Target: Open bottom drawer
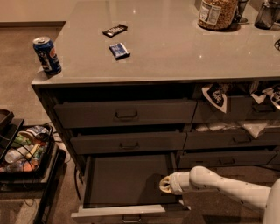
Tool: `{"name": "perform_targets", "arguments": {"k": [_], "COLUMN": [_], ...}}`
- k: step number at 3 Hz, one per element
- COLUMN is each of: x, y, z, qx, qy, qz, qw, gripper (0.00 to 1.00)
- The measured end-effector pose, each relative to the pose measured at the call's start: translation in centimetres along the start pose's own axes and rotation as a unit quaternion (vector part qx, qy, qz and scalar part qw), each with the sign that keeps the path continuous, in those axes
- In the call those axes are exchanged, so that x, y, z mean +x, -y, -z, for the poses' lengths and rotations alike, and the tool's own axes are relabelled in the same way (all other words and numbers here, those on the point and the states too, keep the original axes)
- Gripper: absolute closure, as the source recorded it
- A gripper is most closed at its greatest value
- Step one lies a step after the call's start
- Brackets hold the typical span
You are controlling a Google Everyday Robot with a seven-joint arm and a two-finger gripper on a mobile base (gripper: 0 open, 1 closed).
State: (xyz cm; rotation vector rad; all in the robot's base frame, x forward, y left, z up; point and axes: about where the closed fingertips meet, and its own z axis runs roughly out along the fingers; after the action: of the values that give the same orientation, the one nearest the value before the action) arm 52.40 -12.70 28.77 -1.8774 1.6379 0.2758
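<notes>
No legible text except "Pepsi" on the can

Grey countertop (183,48) over dark cabinet (87,114); beige floor (17,70), perhaps carpet; black cart (53,162) at left; dim warm light

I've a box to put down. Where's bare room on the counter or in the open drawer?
The counter is bare between the blue packet and the jar, and along its front edge right of the can. In the bottom drawer the left floor is bare; the tool crowds its right side. The counter's far right corner is crowded.
</notes>
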Motion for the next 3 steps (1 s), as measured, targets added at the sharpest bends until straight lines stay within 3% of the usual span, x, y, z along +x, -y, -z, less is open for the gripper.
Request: {"name": "perform_targets", "arguments": {"k": [1, 2, 3], "x": [-0.1, -0.5, -0.7], "y": [-0.6, -2.0, -2.4], "z": [2.4, 5.3, 6.9], "qx": [0.028, 0.103, 0.16], "qy": [-0.015, -0.026, -0.031], "qz": [0.0, 0.006, 0.007], "qw": [0.9995, 0.9943, 0.9865], "gripper": [1.0, 1.0, 1.0]}}
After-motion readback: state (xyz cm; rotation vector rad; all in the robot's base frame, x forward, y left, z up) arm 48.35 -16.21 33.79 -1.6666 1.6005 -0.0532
